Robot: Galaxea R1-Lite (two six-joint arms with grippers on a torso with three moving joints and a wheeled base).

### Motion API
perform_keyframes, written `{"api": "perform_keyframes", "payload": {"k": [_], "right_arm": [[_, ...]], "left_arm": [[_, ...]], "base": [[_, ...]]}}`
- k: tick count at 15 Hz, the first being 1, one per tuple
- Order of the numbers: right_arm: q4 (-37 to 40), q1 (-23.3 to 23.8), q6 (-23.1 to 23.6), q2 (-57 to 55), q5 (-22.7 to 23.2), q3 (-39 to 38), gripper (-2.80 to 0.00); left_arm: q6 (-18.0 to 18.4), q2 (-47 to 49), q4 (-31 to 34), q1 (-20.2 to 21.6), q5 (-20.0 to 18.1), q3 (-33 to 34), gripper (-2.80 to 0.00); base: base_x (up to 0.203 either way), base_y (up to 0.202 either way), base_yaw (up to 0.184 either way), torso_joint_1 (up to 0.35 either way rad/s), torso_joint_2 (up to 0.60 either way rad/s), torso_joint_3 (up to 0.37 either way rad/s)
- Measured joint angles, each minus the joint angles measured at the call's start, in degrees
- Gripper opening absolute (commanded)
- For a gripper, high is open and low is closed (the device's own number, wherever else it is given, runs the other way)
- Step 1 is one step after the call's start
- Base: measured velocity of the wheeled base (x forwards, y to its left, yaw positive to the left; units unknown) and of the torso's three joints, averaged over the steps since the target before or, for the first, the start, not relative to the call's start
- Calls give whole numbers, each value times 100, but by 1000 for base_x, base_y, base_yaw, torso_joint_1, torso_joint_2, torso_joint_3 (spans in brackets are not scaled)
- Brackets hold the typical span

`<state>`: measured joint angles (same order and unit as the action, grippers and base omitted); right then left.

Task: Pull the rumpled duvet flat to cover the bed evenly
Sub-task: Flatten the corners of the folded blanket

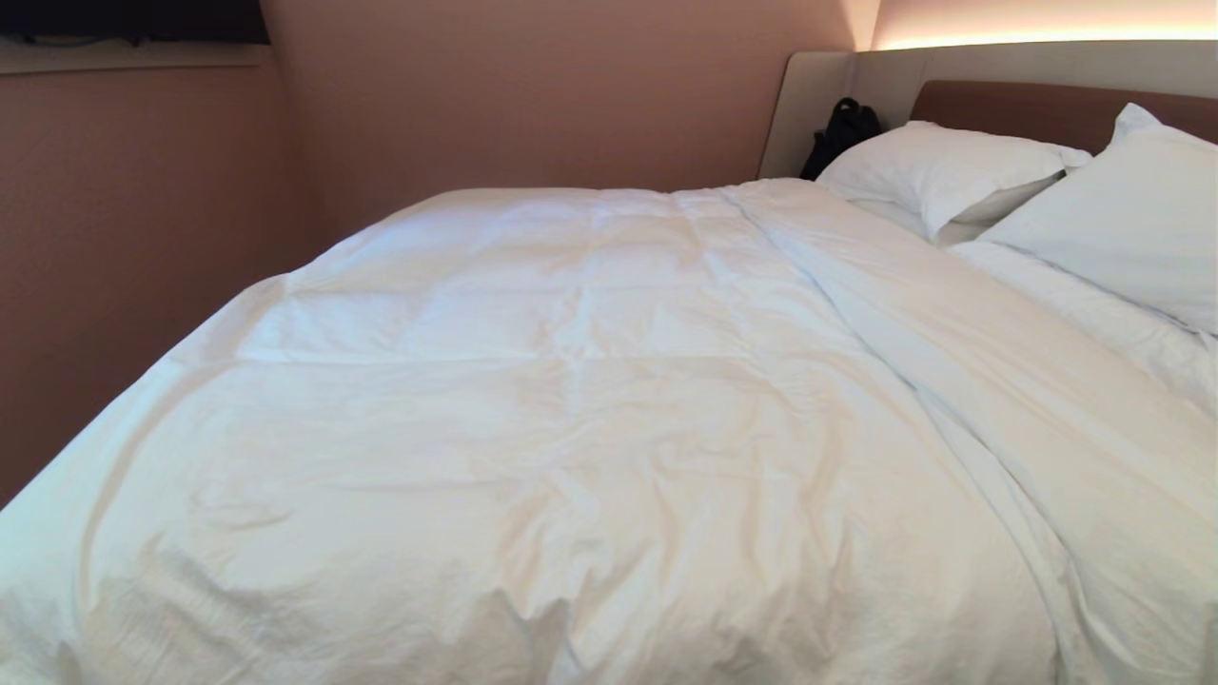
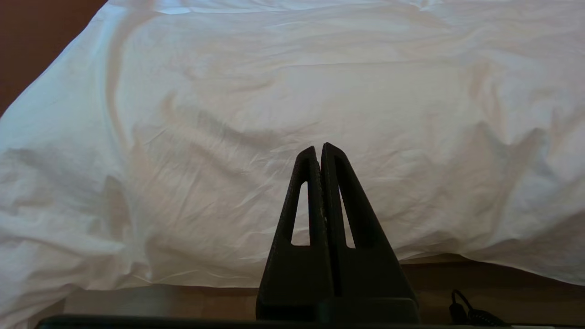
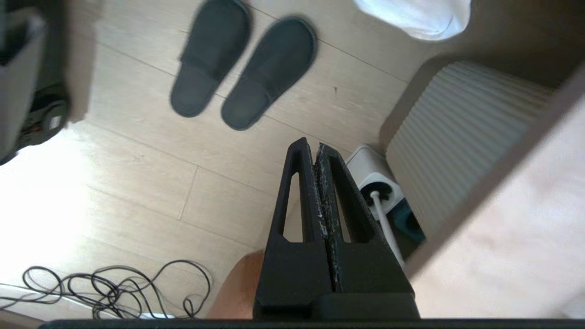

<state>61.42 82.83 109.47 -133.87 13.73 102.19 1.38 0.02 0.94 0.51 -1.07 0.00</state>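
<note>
Two pillows (image 1: 942, 171) (image 1: 1128, 224) upper right of head view, against brown headboard (image 1: 1037, 109). Duvet (image 1: 590, 409) spread over most of bed (image 1: 1132, 328), filling centre and lower frame, w/ long ridge running diagonally down right side; creased, bunched at lower edge. Black bag (image 1: 839, 133) beside headboard, top right. Left gripper (image 2: 318, 151) lower centre of left wrist view, fingers pressed together, holding nothing, facing duvet's hanging edge. Right gripper (image 3: 315, 148) fingers also together, empty, over wood floor (image 3: 137, 173); slippers (image 3: 242, 61) top centre, cable tangle (image 3: 114, 290) lower left, white plug block (image 3: 374, 176) centre right.
</note>
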Motion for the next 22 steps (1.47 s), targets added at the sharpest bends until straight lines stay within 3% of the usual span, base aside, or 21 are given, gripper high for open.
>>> {"api": "perform_keyframes", "payload": {"k": [5, 10, 18, 22], "right_arm": [[1395, 124, 349, 1293, 749, 167, -280], [2311, -129, 20, 3275, 2080, -687, -280], [2593, -506, -284, 7000, 3898, -1907, -280], [2593, -276, -315, 8415, 4179, -2335, -280]], "left_arm": [[0, 0, 0, 0, 2, 0, -280], [2, 0, -1, 0, 0, 0, -280], [1, 0, 0, 0, -1, 0, -280], [2, 0, 0, 0, 2, 0, -280]], "base": [[0, 0, 0, 0, 0, 0], [0, 0, 0, 0, 0, 0], [0, 0, 0, 0, 0, 0], [0, 0, 0, 0, 0, 0]]}}
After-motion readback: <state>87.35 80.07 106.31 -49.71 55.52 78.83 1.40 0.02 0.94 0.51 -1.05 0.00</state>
